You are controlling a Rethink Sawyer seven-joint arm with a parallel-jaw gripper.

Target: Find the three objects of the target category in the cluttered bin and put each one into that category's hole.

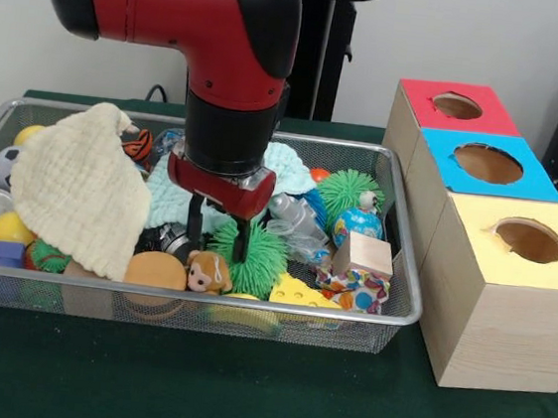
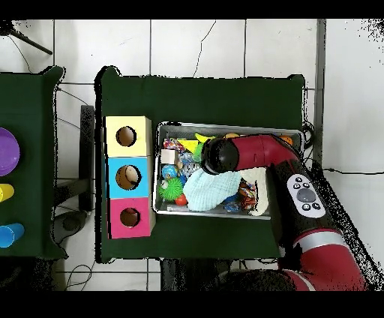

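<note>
**Still digging in the bin, nothing seen in any hole**

From where I stand, the sorting looks barely begun. The green worktop [image 1: 239,395] fills the lower frame, and on it, left and centre, sits the wire mesh bin [image 1: 406,282], heaped full. I cannot tell which category is wanted, so the three target things could be anywhere in that heap.

At the right of the front view stand three wooden boxes in a row: the yellow-topped box [image 1: 510,293] nearest the bottom, the blue-topped box [image 1: 488,163] behind it, the red-topped box [image 1: 454,108] furthest up. Each has a round hole in its lid; all three holes look dark and I see nothing inside, though their depths are hidden.

The red arm [image 1: 233,74] drops from the top of the frame into the bin's middle. Its pincer [image 1: 219,231] hangs with fingers spread, empty, right beside the spiky green ball [image 1: 259,257].

In the bin, largest first: a cream cloth [image 1: 77,183] draped at left, a pale teal cloth [image 1: 289,165] behind the arm, a small globe ball [image 1: 359,224], a wooden cube [image 1: 364,255], a yellow cheese-shaped block [image 1: 300,291] and a small toy monkey [image 1: 209,272].
</note>
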